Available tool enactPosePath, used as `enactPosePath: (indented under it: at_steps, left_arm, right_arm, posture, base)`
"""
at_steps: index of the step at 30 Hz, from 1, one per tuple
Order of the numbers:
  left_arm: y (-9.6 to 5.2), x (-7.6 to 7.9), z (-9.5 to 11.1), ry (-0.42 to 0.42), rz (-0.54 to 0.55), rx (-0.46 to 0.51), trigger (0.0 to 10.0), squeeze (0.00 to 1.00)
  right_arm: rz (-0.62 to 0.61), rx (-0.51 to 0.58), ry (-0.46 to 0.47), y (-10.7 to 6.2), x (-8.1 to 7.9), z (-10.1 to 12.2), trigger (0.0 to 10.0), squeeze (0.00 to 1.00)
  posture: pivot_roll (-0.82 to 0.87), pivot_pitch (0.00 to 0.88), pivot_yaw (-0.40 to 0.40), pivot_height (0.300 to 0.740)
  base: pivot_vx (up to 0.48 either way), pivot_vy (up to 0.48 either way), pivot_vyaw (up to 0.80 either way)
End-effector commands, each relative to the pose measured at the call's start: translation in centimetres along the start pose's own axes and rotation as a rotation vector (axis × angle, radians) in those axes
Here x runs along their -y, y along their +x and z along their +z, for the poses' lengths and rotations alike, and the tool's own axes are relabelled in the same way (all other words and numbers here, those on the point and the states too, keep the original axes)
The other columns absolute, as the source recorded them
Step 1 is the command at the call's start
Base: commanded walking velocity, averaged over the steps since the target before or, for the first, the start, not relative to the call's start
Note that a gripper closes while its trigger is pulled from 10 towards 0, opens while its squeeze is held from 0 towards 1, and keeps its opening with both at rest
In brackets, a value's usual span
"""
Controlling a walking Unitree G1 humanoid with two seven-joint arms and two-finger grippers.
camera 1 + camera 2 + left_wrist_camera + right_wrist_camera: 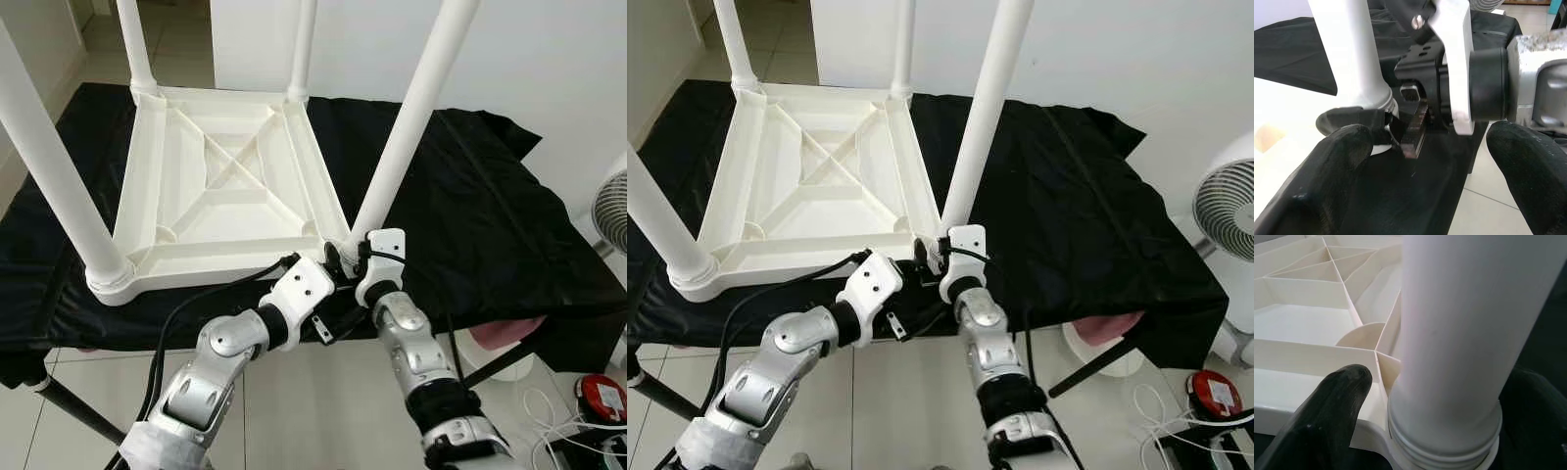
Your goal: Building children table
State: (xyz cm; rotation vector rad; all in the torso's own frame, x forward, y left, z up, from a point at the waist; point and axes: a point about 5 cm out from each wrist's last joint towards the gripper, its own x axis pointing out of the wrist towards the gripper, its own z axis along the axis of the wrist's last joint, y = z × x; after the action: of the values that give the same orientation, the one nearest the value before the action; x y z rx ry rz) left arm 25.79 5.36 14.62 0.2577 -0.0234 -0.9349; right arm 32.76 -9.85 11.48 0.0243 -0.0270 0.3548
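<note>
Black cloth (470, 215) — upturned table top (230, 186). Right gripper (1435, 396) spans near-corner leg (407, 127), seemingly unseated — I risk cross-threading. Left gripper (1430, 161) open, empty, beside it.

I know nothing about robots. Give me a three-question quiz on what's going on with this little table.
1. True or false: the white table lies upside down on the black cloth.
2. How many legs stand in its corners?
3. Which gripper has its fingers around the near-right leg: A left, B right?

Key: 1 true. 2 four. 3 B: the right gripper straddles the leg's base; the left gripper is open beside it.
</note>
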Motion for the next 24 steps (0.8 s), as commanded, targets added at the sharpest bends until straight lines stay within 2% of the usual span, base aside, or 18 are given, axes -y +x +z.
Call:
enactPosePath:
  at_steps: [1,5,6,8,9,11,13,22,24]
  left_arm:
    - [0.2,0.1,-0.2,-0.002,0.037,-0.005,10.0,0.00]
    - [0.2,0.0,-0.2,-0.002,0.038,-0.005,10.0,0.00]
    - [0.2,0.0,-0.1,-0.001,0.037,-0.004,10.0,0.00]
    - [0.2,0.0,-0.1,-0.001,0.037,-0.004,10.0,0.00]
    - [0.3,-0.2,-0.1,0.001,0.037,-0.002,10.0,0.00]
    - [0.3,-0.2,-0.1,0.001,0.037,-0.002,10.0,0.00]
    - [0.3,-0.4,0.0,0.006,0.043,0.000,10.0,0.00]
    - [0.3,-0.7,0.2,0.009,0.051,0.002,10.0,0.00]
    - [0.4,-0.9,0.2,0.012,0.054,0.003,10.0,0.00]
  right_arm:
    - [0.031,0.005,0.006,0.0,-0.3,0.2,10.0,0.00]
    - [0.044,0.007,-0.001,-0.1,-0.1,0.3,10.0,0.00]
    - [0.096,0.007,-0.044,-0.3,0.8,0.5,10.0,0.00]
    - [0.096,0.007,-0.044,-0.3,0.8,0.5,10.0,0.00]
    - [0.141,-0.002,-0.093,-0.3,2.2,0.7,10.0,0.00]
    - [0.141,-0.002,-0.093,-0.3,2.2,0.7,10.0,0.00]
    - [0.203,-0.026,-0.182,0.2,4.4,1.2,10.0,0.00]
    - [0.250,-0.065,-0.243,1.2,5.4,1.7,10.0,0.00]
    - [0.339,-0.108,-0.257,1.9,4.8,1.6,10.0,0.00]
  posture:
    - [0.04,0.010,-0.122,0.740]
    - [0.03,0.011,-0.120,0.740]
    - [0.03,0.015,-0.115,0.740]
    - [0.03,0.015,-0.115,0.740]
    - [0.03,0.017,-0.114,0.740]
    - [0.03,0.017,-0.114,0.740]
    - [0.03,0.019,-0.111,0.740]
    - [0.04,0.018,-0.109,0.740]
    - [0.05,0.011,-0.106,0.740]
  base:
    - [0.000,0.000,0.00]
    - [0.000,0.000,0.00]
    - [0.000,0.000,0.00]
    - [0.000,0.000,0.00]
    - [0.000,0.000,0.00]
    - [0.000,0.000,0.00]
    - [0.000,0.000,0.00]
    - [0.000,0.000,0.00]
    - [0.000,0.000,0.00]
